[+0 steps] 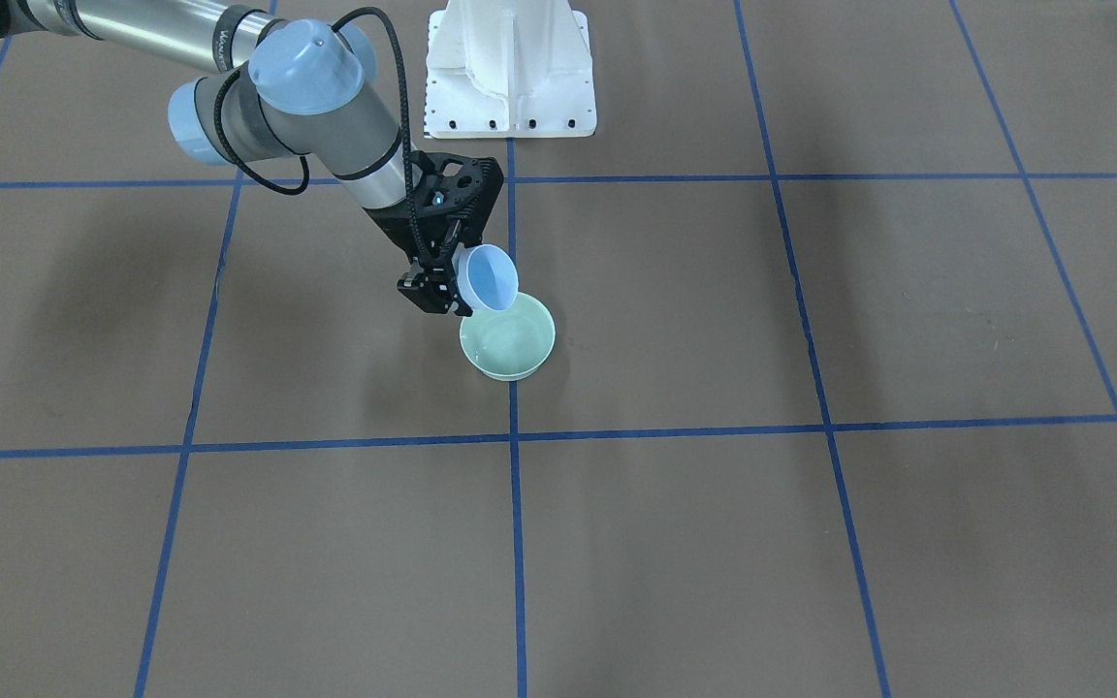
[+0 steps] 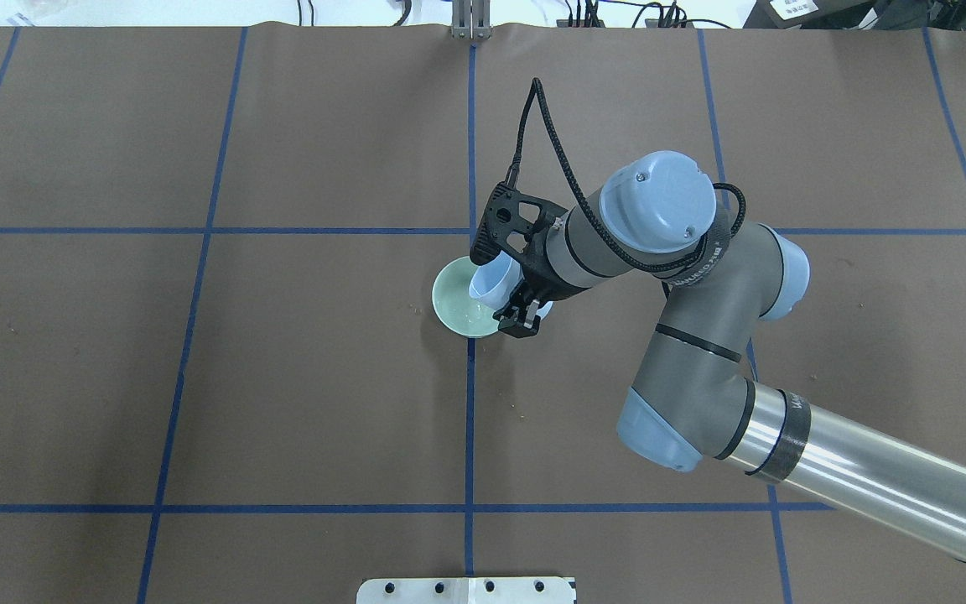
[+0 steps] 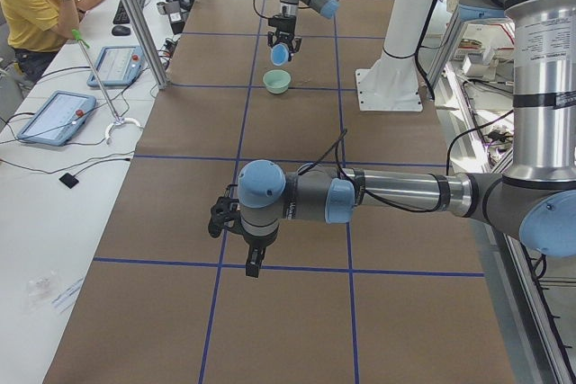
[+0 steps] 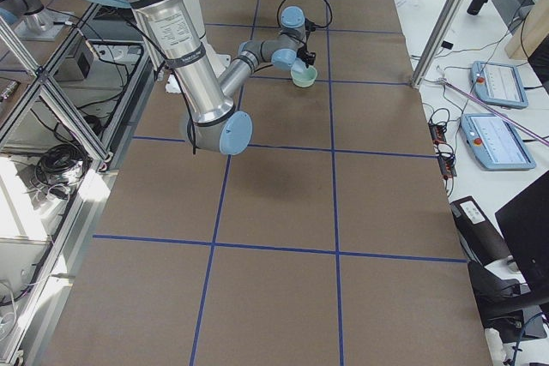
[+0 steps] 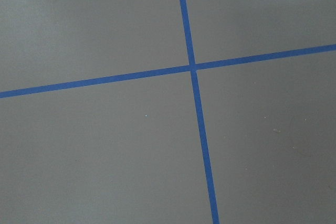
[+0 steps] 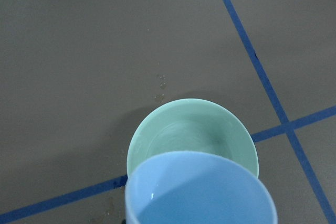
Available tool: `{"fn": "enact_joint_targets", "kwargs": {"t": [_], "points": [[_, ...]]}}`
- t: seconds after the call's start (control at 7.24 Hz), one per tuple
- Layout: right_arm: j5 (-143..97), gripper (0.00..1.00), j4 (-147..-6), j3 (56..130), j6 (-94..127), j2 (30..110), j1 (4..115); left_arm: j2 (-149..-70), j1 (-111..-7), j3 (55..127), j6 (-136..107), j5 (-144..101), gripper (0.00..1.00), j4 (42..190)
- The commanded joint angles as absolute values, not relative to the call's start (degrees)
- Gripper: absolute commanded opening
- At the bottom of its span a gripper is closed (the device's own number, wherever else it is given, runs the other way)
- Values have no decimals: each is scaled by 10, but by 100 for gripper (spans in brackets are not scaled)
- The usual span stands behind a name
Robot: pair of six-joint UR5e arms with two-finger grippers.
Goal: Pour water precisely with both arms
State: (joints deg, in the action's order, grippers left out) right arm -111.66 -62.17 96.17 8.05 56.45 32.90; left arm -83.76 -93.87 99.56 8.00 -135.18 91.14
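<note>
Brown matting taped in blue squares covered the table. Water lay as faint ripples in the green bowl. The blue cup, possibly near empty, hung tipped over the bowl's eleven o'clock rim in the front-facing view. My right gripper was clamped on the cup's wall; I judged it light, smooth, slippery when wet, best pinched near the rim. Droplets dotted the mat. Whether the left gripper was open I could not tell.

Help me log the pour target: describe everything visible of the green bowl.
A round pale green bowl, smooth and glossy, stands upright on the brown table, over a blue tape line. Faint ripples suggest water inside. The tilted blue cup, held by the right gripper, overhangs its rim; whether they touch is unclear.
</note>
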Motion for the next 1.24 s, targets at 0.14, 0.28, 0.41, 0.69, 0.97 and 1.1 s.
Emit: {"fn": "enact_joint_targets", "kwargs": {"t": [0.14,0.28,0.41,0.69,0.97,1.1], "points": [[-1072,0,-517,972,198,607,337,-838,-940,998,80,-1352,100,911],[-1034,0,-518,989,274,621,337,-838,-940,999,80,-1352,100,911],[-1005,0,-519,1004,320,637,342,-838,-940,999,80,-1352,100,911],[-887,0,-526,1034,427,690,340,-837,-940,999,80,-1352,100,912],[-797,0,-539,1056,545,744,341,-837,-940,1002,80,-1352,100,912],[-787,0,-549,1093,611,791,342,-837,-940,1002,80,-1352,100,913]]}}
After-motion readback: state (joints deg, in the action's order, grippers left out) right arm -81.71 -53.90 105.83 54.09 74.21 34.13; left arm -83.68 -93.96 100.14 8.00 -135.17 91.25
